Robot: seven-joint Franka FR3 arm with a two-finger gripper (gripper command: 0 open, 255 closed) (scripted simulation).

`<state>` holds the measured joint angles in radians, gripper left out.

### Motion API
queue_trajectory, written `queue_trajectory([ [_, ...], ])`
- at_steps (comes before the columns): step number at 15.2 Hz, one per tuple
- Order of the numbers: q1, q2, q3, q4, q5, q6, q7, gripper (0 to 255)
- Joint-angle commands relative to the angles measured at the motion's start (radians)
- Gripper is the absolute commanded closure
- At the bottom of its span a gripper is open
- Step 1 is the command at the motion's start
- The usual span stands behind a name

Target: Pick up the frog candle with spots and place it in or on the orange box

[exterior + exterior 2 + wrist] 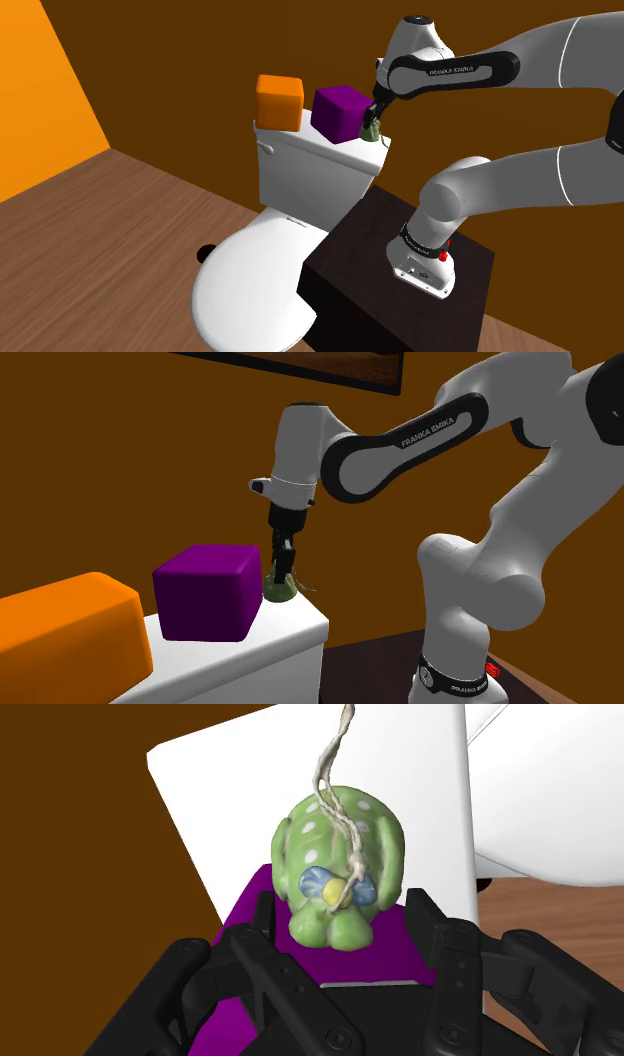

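The frog candle (340,869) is green with white spots, a blue-and-yellow bow and a string wick. It stands at the end of the white toilet tank lid (310,145) nearest the arm. My gripper (345,914) comes down on it from above, with one finger against each side, shut on it. The shoulder view shows the gripper (372,122) over the frog candle (371,130), right beside the purple box (339,112). The orange box (278,101) sits at the lid's far end, beyond the purple one. In the second exterior view the frog candle (281,590) still looks level with the lid.
The purple box (208,592) stands between the frog and the orange box (70,627). A brown wall rises close behind the tank. Below are the closed white toilet seat (250,285), a wooden floor and my dark stand (370,250).
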<state>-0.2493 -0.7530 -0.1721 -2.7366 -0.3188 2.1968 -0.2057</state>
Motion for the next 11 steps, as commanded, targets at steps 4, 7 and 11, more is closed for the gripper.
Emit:
queue_trajectory([
  [4, 0.007, -0.020, 0.007, 0.056, 0.015, -0.075, -0.013, 255],
  [7, 0.010, -0.027, 0.012, 0.092, 0.023, -0.117, -0.021, 255],
  [11, 0.015, -0.032, 0.018, 0.142, 0.034, -0.172, -0.030, 255],
])
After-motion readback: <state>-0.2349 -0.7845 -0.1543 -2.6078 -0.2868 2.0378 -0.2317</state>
